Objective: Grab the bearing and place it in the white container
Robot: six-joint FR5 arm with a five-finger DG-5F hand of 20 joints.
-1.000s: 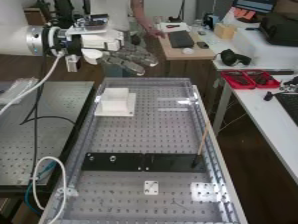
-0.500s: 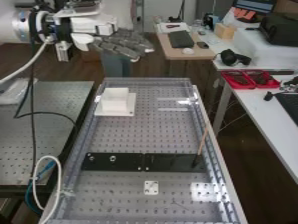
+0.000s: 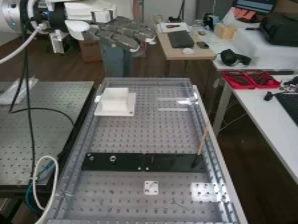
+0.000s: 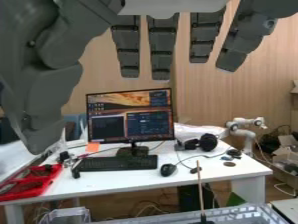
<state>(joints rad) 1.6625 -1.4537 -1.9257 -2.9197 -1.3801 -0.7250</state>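
In the high view, the robot hand (image 3: 120,34) hangs wide open, high near the table's (image 3: 159,132) far left corner; the white container (image 3: 115,101) sits by that corner, the smaller nut (image 3: 91,158) and larger nut (image 3: 113,158) nearer. In the wrist view, its thumb stands well apart from its straight fingers (image 4: 163,47).

High view, from picture centre: arm (image 3: 9,18) cropped by the frame at ten to eleven o'clock. Seven to eight, smaller nut (image 3: 91,158) and larger nut (image 3: 113,159): threads too small to read. Ten, white container (image 3: 114,103): interior unclear, possibly hollow. Two, red trays (image 3: 241,87): contents blurred. Wrist-view edge clips hand (image 3: 121,33).
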